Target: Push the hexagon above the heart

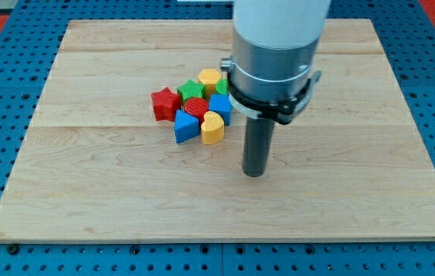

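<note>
Now, my tip (255,173) right of yellow heart (212,129), yellow hexagon (209,77) above; no jaws, no writing.

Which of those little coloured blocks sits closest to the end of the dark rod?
The yellow heart-shaped block, at the cluster's lower right edge. My tip stands apart to its lower right; every other block lies farther off.

My tip (255,173) just right of yellow heart (212,128).

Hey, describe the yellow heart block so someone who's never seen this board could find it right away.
On the wooden board, a tight cluster of coloured blocks sits left of centre. The yellow heart is at its lower right edge, beside the blue block, left of my tip. The other yellow block sits at the cluster's top.
</note>
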Robot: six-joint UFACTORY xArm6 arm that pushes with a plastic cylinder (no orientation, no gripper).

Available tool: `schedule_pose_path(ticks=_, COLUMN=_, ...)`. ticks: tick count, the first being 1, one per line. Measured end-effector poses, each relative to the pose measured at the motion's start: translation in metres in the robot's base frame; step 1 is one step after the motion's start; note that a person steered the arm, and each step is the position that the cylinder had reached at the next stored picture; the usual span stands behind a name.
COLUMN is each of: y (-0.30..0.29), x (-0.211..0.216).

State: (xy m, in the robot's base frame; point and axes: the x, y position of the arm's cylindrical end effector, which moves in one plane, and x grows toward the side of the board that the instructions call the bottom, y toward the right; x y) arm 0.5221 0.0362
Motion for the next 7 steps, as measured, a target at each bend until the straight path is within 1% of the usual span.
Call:
schedule_pose_path(ticks=1, y=-0.026, x=-0.009)
schedule_pose_path(ticks=3, y=-0.048, x=-0.067)
schedule_pose_path(ticks=5, y=-0.053, x=-0.117)
schedule_pose_path(ticks=7, y=-0.025, x=-0.127)
